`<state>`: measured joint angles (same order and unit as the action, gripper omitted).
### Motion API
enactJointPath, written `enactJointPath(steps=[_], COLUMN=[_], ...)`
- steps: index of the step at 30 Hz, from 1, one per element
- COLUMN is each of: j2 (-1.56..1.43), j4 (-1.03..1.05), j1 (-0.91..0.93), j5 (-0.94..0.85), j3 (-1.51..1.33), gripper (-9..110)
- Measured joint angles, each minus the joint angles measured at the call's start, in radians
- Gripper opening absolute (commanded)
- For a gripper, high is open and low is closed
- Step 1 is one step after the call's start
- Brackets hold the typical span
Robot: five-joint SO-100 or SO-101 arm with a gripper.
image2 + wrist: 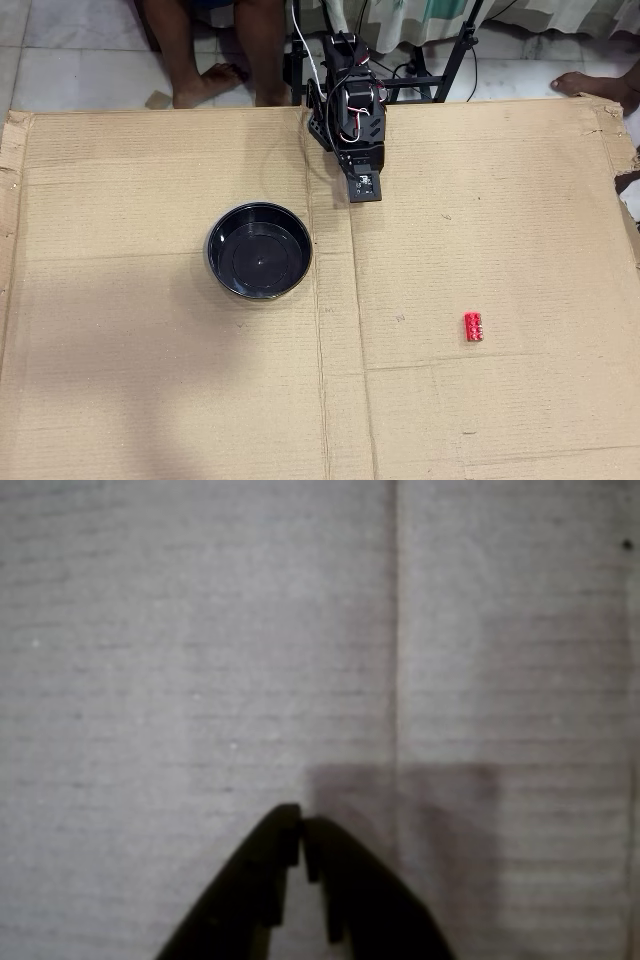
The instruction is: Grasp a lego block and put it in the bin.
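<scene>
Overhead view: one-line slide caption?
Arm folded at cardboard's far edge; empty black bin left of centre, red lego block lower right.

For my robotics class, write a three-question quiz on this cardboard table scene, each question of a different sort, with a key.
1. True or false: the lego block already lies inside the bin.
2. Multiple choice: in the overhead view, where is the lego block relative to the bin? A) to its left B) to its right and a bit lower C) directly above it
3. Short answer: in the wrist view, what lies under the claw?

Key:
1. False. It lies on the cardboard, well apart from the empty bin.
2. B
3. Only bare cardboard with a crease; the claw's tips nearly touch and hold nothing.
</scene>
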<state>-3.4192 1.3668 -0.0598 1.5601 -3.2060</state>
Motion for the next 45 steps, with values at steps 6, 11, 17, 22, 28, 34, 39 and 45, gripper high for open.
enactJointPath(steps=[6, 11, 17, 22, 28, 34, 39, 45], j2=[0.179, 0.449, 0.779, 0.996, 1.181, 1.321, 1.425, 1.555], j4=[0.015, 0.06, 0.052, 0.061, 0.061, 0.061, 0.061, 0.06], j1=[0.0, -0.005, -0.032, -0.041, -0.077, -0.127, -0.178, -0.221], j5=[0.0, -0.002, 0.011, 0.012, 0.012, 0.012, 0.012, 0.012], j3=[0.152, 0.333, 0.595, 0.831, 1.06, 1.244, 1.388, 1.529], gripper=[0, 0, 0, 0, 0, 0, 0, 0])
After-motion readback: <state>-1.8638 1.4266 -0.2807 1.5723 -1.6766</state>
